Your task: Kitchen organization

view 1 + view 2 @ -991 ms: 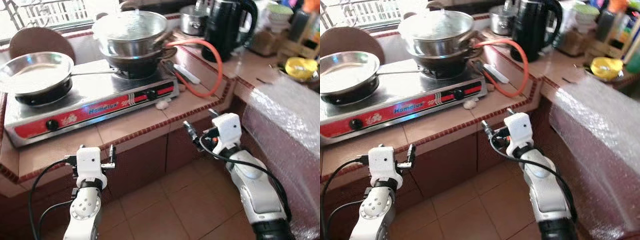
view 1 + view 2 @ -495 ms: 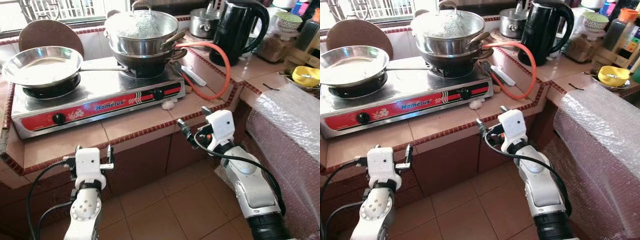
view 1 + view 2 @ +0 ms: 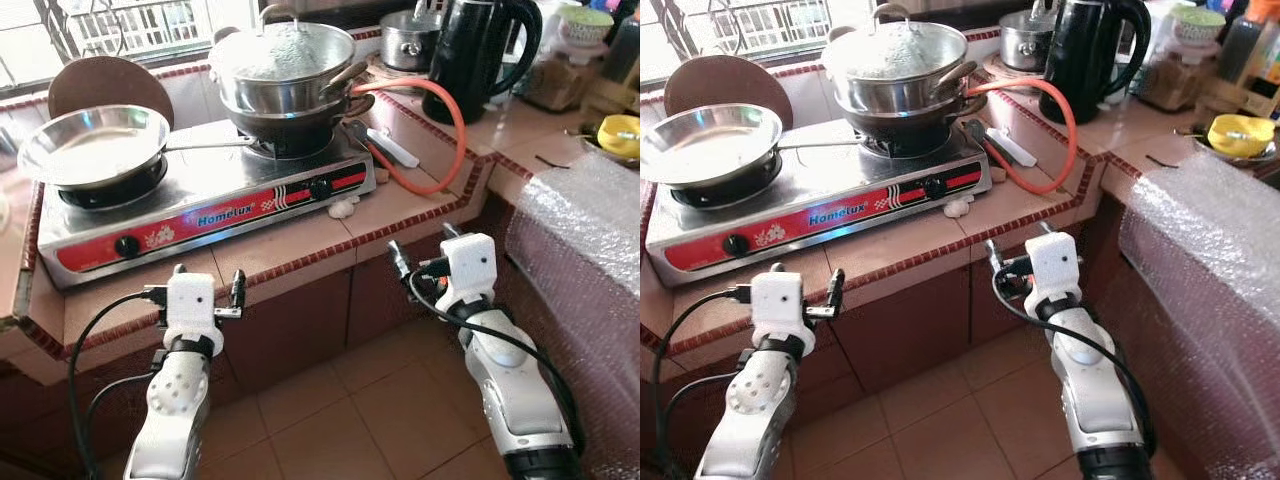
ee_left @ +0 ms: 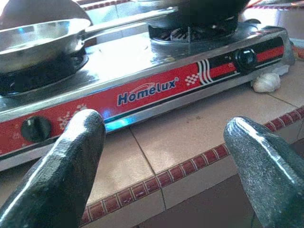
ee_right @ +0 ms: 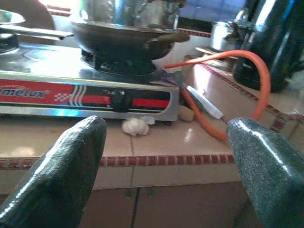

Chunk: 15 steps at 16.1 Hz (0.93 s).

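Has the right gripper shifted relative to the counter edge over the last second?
Cannot tell. The whole picture shifts, so the camera moved. The right gripper hangs open just below the tiled counter edge, in front of the garlic, much as before.

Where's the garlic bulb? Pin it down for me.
The garlic bulb lies on the tiled counter against the front right corner of the gas stove, just below its right knob and beside the orange hose.

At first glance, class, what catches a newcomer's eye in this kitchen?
The red-fronted gas stove on the tiled counter, bearing a steel frying pan and stacked pots. An orange hose loops beside it before a black kettle.
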### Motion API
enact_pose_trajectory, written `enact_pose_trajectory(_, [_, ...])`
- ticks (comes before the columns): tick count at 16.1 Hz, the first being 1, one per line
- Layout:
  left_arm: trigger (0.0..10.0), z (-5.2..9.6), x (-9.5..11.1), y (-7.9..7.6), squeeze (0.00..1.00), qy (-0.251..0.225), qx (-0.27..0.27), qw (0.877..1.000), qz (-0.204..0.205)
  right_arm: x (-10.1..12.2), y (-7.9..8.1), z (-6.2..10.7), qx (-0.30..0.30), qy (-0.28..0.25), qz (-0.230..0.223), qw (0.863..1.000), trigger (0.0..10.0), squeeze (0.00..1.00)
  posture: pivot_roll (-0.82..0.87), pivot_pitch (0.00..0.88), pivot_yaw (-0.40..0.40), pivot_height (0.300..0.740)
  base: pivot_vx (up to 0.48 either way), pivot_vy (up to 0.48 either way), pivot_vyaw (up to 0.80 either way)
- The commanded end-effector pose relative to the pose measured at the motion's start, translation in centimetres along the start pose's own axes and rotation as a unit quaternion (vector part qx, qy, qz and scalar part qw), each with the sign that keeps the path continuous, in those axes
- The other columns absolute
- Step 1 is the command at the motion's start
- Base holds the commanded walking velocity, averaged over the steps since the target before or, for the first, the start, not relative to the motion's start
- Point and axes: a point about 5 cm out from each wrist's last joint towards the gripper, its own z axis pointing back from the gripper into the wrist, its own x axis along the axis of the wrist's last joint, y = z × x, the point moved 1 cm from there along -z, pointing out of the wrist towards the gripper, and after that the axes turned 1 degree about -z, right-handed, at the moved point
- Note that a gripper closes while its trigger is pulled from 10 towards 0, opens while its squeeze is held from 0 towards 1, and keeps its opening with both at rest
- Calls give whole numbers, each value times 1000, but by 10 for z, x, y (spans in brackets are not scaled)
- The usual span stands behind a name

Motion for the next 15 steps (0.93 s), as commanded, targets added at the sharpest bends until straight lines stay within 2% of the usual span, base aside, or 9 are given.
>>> enact_pose_trajectory(1, [10000,-2,-2,2,0,9,-1,1000,-11,6,-2,1,-11,-15,1,1000,10000,0,-199,51,99,740,0,0,0])
enact_pose_trajectory(2, [10000,-5,-3,2,0,12,-2,1000,-8,5,-1,5,-18,-15,0,1000,10000,0,-214,53,120,740,0,0,0])
enact_pose_trajectory(6, [10000,-2,-6,0,0,13,-16,1000,-12,0,-1,9,-25,-11,2,1000,10000,0,-200,40,117,740,0,0,0])
enact_pose_trajectory(7, [10000,2,-17,-5,0,29,-38,998,-26,-5,-1,11,-23,-2,13,1000,10000,0,-176,0,89,740,0,0,0])
enact_pose_trajectory(10, [10000,2,-21,-10,0,37,-50,998,-13,-25,-13,18,-50,39,32,997,10000,0,-192,0,62,740,0,0,0])
enact_pose_trajectory(11, [10000,-1,-20,-8,0,33,-61,997,-19,-26,-10,14,-50,37,41,997,10000,0,-213,0,100,740,0,0,0])
enact_pose_trajectory(12, [10000,-5,-26,-1,0,42,-60,997,-33,-28,-5,7,-53,33,44,997,10000,0,-208,0,106,740,0,0,0])
enact_pose_trajectory(14, [10000,-9,-17,16,0,31,-30,998,-37,-21,-3,-1,-62,23,21,998,10000,0,-181,0,102,740,0,0,0])
enact_pose_trajectory(15, [10000,-7,-20,21,0,31,-18,998,-44,-23,0,-1,-56,25,21,998,10000,0,-167,0,96,740,0,0,0])
